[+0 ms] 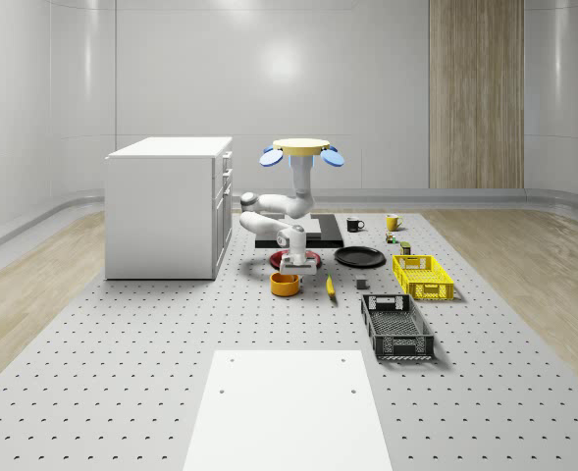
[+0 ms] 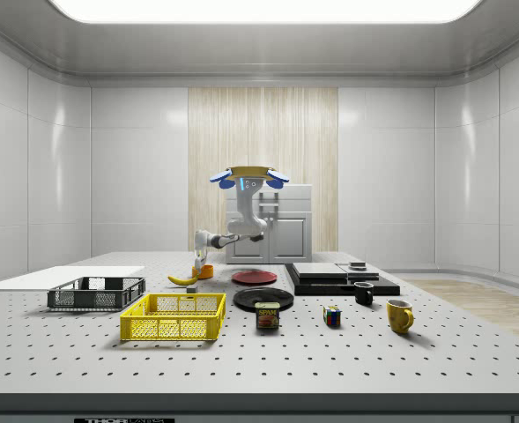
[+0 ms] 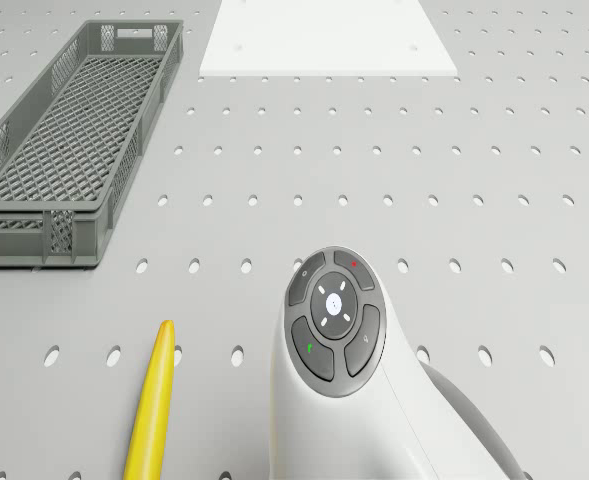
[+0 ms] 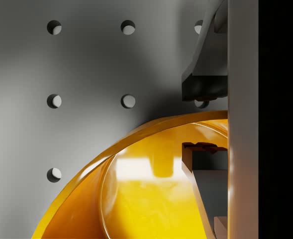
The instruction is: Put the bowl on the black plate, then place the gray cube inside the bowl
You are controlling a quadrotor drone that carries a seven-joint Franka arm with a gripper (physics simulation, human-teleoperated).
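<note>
- The drone hovered above the perforated table, over the black slab toward the table's far edge and just beside the white cabinet; its white arm reached down toward the near edge.
- The gripper pointed straight down at the orange bowl; in the wrist view one finger stood outside the bowl's rim and the other finger inside it, so the jaws straddled the wall with a gap each side; they were parted, not yet pressed on the rim.
- The orange bowl sat on the table just in front of the red plate, nearer the near edge than that plate; in the side view it showed below the gripper, beside the banana.
- The black plate lay bare beside the red plate, between it and the yellow basket.
- The banana lay just beside the bowl, between it and the dark mesh crate.
- A small gray cube rested on the table between the banana and the yellow basket, near the black plate.
- Farther back stood a black mug and a yellow mug; a Spam can and a coloured puzzle cube stood by the basket.
- A white panel covered the table's near edge.
</note>
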